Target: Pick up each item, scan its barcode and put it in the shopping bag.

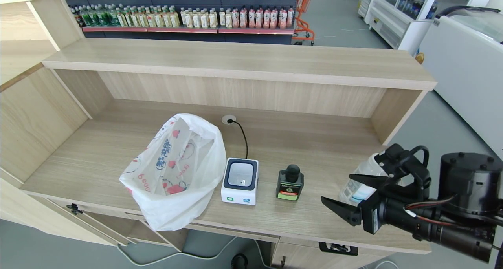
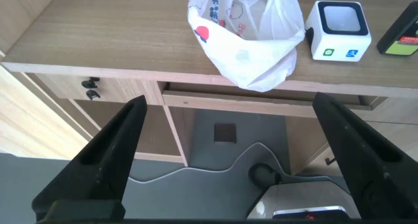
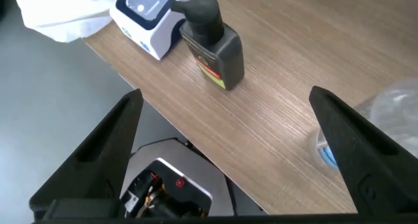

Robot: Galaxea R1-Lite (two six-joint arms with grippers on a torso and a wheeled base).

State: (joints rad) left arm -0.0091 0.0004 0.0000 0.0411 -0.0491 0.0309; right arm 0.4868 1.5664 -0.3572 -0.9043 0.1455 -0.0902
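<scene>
A squat dark bottle (image 1: 290, 182) with a black pump cap (green-and-orange label) stands upright on the table (image 1: 314, 143), just beside the white scanner (image 1: 239, 180) and the open white shopping bag (image 1: 173, 171). A clear bottle (image 1: 359, 182) sits behind the right end effector (image 1: 336, 188), which is spread wide. The left end effector (image 2: 229, 100) is also spread wide.

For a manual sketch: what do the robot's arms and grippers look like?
The left gripper and right gripper are matte black, each with two long tapering fingers. The right arm is a black cylinder with red and black cables and a white label.
</scene>
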